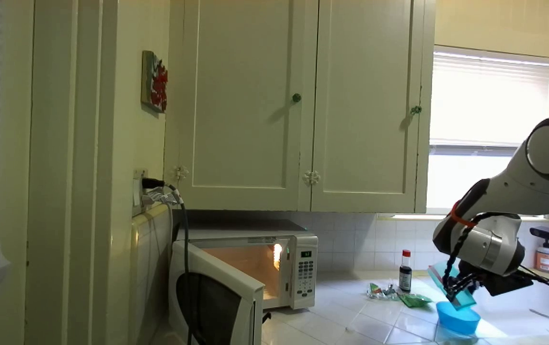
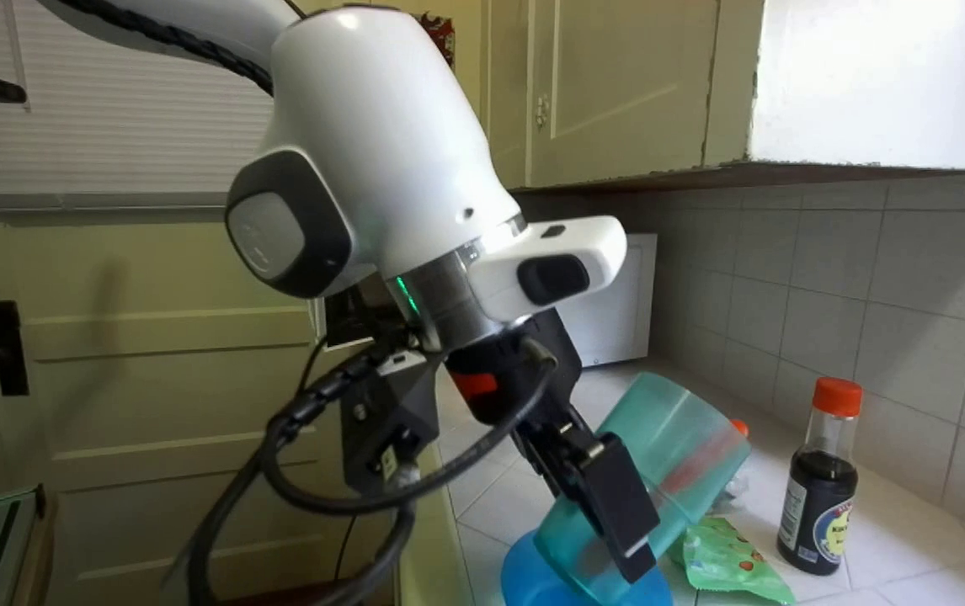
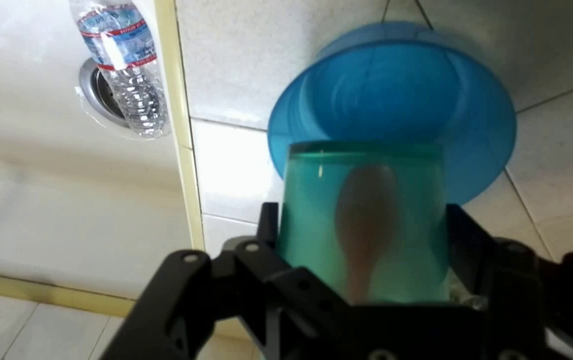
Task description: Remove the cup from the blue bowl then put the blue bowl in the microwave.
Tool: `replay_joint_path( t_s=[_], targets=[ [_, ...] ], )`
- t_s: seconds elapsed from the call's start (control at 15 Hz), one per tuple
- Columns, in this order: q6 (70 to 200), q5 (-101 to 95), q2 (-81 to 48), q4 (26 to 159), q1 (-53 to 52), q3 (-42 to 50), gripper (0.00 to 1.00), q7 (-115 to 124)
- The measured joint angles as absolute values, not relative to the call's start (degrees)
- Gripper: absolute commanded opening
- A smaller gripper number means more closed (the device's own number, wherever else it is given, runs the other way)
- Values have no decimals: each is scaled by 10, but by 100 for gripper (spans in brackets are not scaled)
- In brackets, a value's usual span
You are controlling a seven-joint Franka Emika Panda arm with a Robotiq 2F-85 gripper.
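Note:
The blue bowl point(image 1: 459, 320) stands on the tiled counter beside the sink; it also shows in an exterior view point(image 2: 525, 581) and the wrist view point(image 3: 386, 85). A translucent teal cup point(image 2: 651, 412) is tilted over the bowl, its lower end at the rim; I cannot tell if they touch. A reddish spoon point(image 3: 366, 215) shows through the cup wall. My gripper point(image 3: 364, 225) has one finger against each side of the cup point(image 3: 416, 200). The microwave point(image 1: 307, 239) stands at the back with its door point(image 1: 226, 268) swung open and its inside lit.
A dark sauce bottle with a red cap point(image 2: 819, 497) and a green packet point(image 2: 731, 560) stand and lie near the bowl. A plastic water bottle point(image 3: 121, 55) lies in the sink point(image 3: 66, 215). A black cord point(image 1: 186, 249) hangs before the microwave door. Cabinets point(image 1: 255, 120) overhang the counter.

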State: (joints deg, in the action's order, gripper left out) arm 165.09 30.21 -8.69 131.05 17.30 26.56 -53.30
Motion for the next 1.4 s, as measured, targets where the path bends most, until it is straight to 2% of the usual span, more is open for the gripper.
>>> replay_joint_path(
  t_s=[0.33,0.67,1.0,1.07,1.33,1.4],
  targets=[
    [1646,330,32,1363,161,238,54,-539],
    [1659,395,108,1417,96,189,54,-570],
    [1805,564,94,1429,-7,179,54,-633],
    [1839,604,92,1424,-32,183,79,-653],
    [1877,635,82,1414,-62,190,79,-662],
    [1877,635,79,1412,-62,193,54,-662]
  ],
)
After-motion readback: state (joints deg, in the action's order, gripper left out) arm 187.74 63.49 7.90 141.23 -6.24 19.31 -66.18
